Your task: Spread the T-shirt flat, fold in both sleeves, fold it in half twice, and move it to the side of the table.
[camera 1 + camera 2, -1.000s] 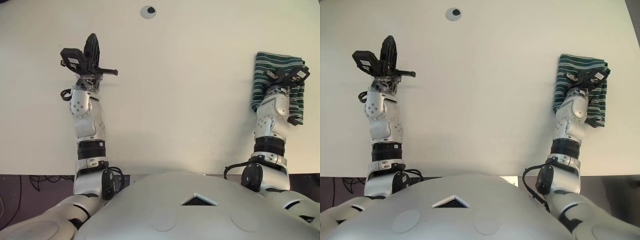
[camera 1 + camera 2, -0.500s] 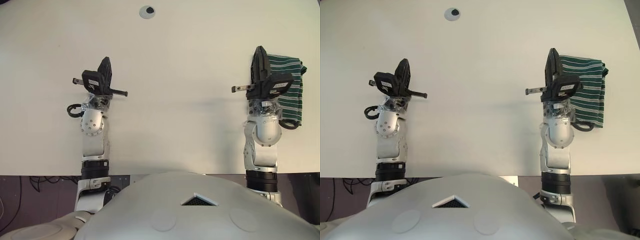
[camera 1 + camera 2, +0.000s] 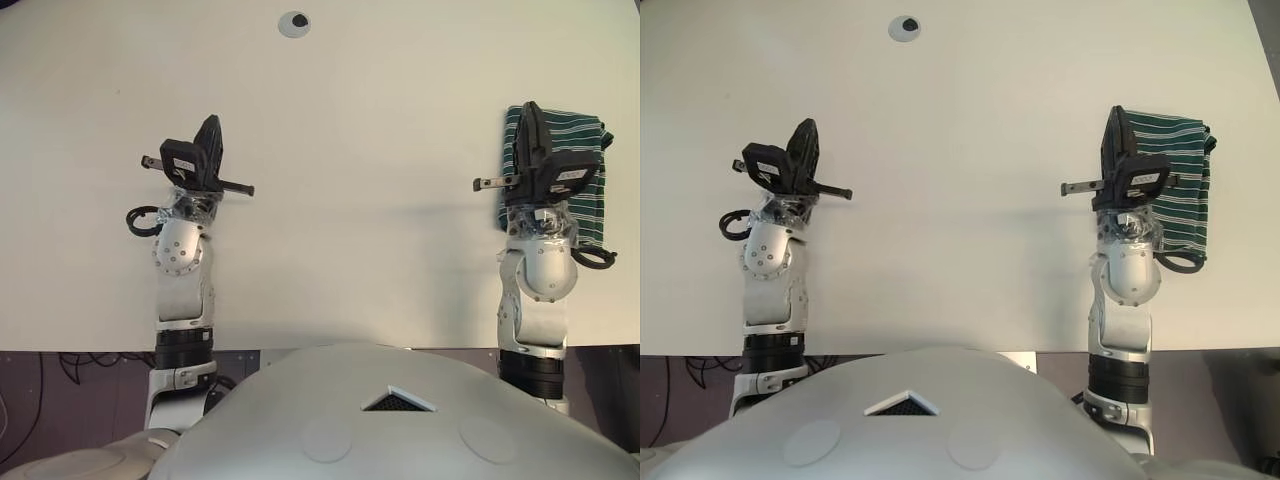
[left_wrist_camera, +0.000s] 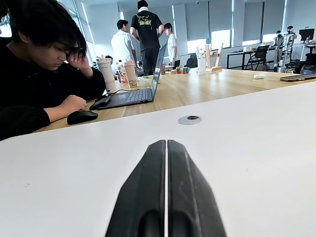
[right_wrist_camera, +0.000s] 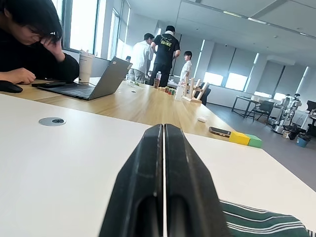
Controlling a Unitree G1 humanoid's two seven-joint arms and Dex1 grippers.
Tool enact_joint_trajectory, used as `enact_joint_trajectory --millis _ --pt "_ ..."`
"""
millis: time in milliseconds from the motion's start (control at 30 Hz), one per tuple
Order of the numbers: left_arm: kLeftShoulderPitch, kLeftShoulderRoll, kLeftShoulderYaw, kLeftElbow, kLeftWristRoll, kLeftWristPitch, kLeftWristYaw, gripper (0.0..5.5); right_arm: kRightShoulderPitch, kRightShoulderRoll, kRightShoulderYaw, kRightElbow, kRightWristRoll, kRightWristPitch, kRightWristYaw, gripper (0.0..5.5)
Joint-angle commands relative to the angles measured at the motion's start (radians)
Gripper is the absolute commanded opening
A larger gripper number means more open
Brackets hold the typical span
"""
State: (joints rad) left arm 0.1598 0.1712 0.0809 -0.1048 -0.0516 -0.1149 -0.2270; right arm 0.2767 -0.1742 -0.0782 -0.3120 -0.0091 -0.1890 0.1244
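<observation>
The T-shirt (image 3: 575, 170), green with thin white stripes, lies folded into a small rectangle near the right edge of the white table (image 3: 360, 150); a corner of the T-shirt (image 5: 256, 223) shows in the right wrist view. My right gripper (image 3: 532, 125) hovers above the shirt's left edge, shut and empty, its two fingers (image 5: 143, 168) pressed together. My left gripper (image 3: 211, 140) is raised over the bare left part of the table, also shut with nothing in it, fingers (image 4: 148, 182) touching.
A round grey cable grommet (image 3: 294, 22) is set in the table at the far middle. The table's right edge runs just beyond the shirt. Behind, a wooden table (image 4: 207, 84) holds a laptop (image 4: 133, 91), where a person sits.
Both arms have pulled back, the right one rising and the left one sinking slightly. The right gripper left the folded shirt and now points level forward over its left edge. The left gripper drew nearer and slightly right.
</observation>
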Motion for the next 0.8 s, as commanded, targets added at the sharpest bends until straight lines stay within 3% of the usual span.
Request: enact_joint_trajectory --millis 33,333,600,800 --pt "0.021 0.010 -0.011 -0.042 -0.002 0.033 -0.006 0.00 0.017 -0.014 -0.009 -0.040 -0.010 0.033 0.002 0.04" --pt "0.033 0.027 -0.012 -0.058 -0.010 0.048 -0.013 0.00 0.047 -0.003 0.007 -0.069 -0.045 0.060 -0.007 0.04" --pt "-0.141 0.038 -0.106 0.063 -0.006 0.071 -0.108 0.00 0.285 0.067 -0.052 -0.213 -0.084 0.033 -0.108 0.04" --pt "-0.154 0.036 -0.120 0.070 -0.007 0.074 -0.119 0.00 0.323 0.067 -0.064 -0.238 -0.087 0.042 -0.129 0.04"
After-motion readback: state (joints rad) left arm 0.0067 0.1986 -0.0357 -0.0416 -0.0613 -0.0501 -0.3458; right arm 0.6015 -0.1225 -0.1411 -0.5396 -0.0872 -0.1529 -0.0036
